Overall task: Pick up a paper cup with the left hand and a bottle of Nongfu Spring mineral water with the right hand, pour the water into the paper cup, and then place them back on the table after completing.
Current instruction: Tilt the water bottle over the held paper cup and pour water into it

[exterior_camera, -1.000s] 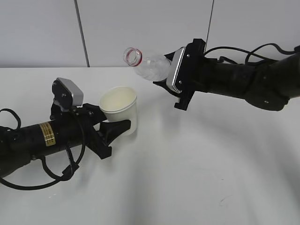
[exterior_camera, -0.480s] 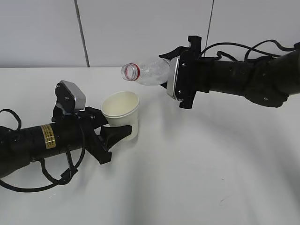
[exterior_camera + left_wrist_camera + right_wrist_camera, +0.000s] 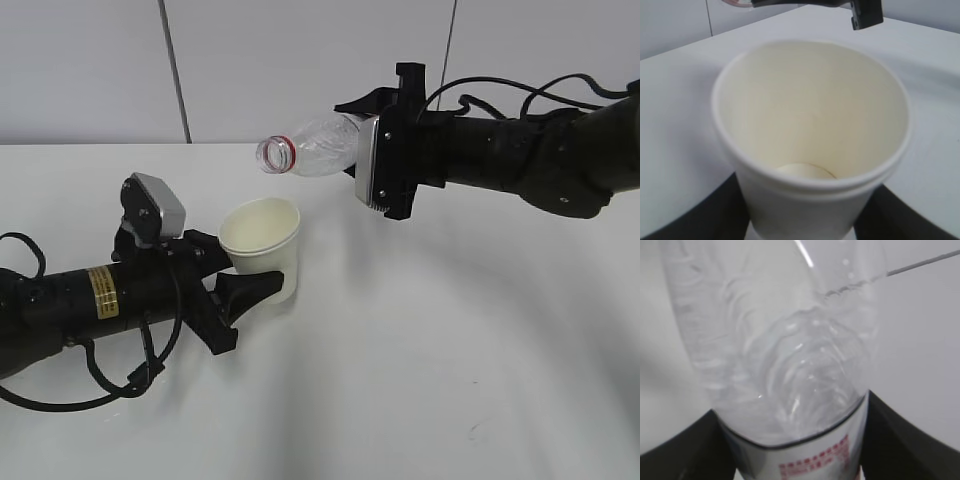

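Observation:
My left gripper is shut on a white paper cup, held upright just above the table. The left wrist view shows the cup close up between both black fingers; I see no water in it. My right gripper is shut on a clear Nongfu Spring water bottle, uncapped with a red neck ring, lying almost level with its mouth just above the cup's rim. The right wrist view shows the bottle with clear water inside and its white label between the fingers.
A grey-white panelled wall stands behind the table. The left arm's barrel with a yellow sticker lies low at the left. The right arm with its cables reaches in from the right.
The bottle has tipped from mouth-up to nearly level and its mouth has come lower, closer to the cup. The left gripper with the cup has barely moved.

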